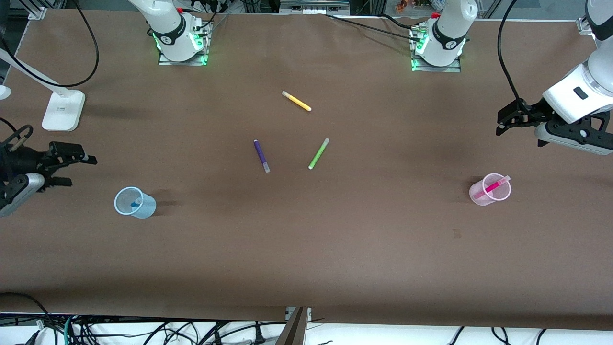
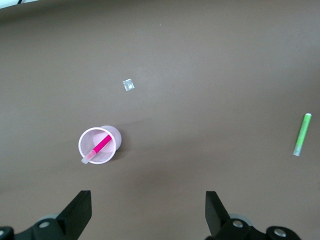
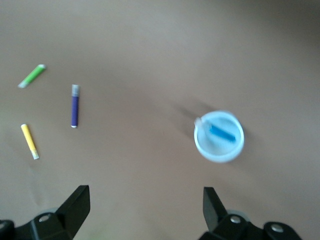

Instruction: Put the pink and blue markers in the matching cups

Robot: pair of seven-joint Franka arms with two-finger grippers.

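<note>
The pale pink cup point(image 1: 489, 190) stands near the left arm's end of the table with the pink marker point(image 1: 493, 186) leaning inside it; both show in the left wrist view, cup point(image 2: 100, 145) and marker point(image 2: 99, 147). The pale blue cup point(image 1: 134, 202) stands near the right arm's end with the blue marker point(image 1: 135, 204) inside; the right wrist view shows cup point(image 3: 219, 136) and marker point(image 3: 222, 133). My left gripper point(image 1: 502, 125) is open and empty, up above the table beside the pink cup. My right gripper point(image 1: 81, 167) is open and empty, up beside the blue cup.
A purple marker point(image 1: 261, 155), a lime-green marker point(image 1: 318, 153) and a yellow marker point(image 1: 296, 101) lie mid-table. A white lamp base point(image 1: 63, 110) stands near the right arm's end. A small clear scrap point(image 2: 128, 85) lies on the table near the pink cup.
</note>
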